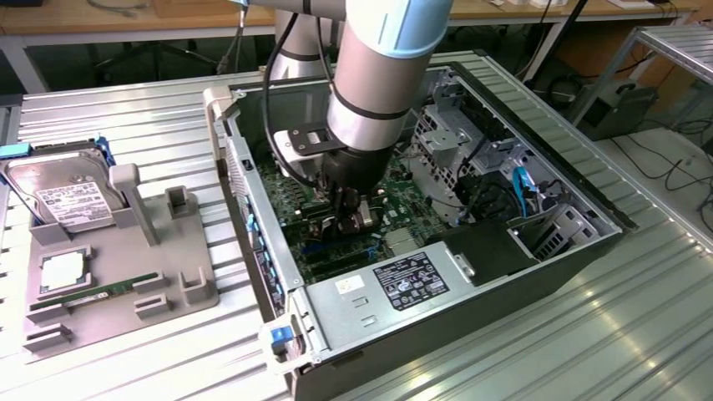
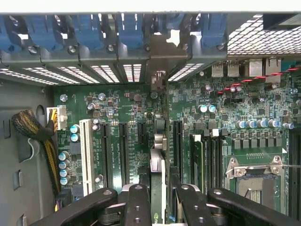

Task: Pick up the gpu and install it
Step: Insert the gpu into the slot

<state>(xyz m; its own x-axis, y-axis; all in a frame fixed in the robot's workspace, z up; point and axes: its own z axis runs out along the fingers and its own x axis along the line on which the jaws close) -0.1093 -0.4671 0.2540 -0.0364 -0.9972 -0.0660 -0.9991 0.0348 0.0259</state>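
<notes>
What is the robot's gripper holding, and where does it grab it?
The gripper holds the gpu by its top edge, standing on edge over the motherboard.

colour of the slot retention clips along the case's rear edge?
Blue. The retention clips line up in a row above the green motherboard, clearest in the wrist view.

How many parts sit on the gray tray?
3 on the tray: hard drive at its far end, square silver chip mid-tray, green memory stick nearest the camera. Others may be hidden.
</notes>
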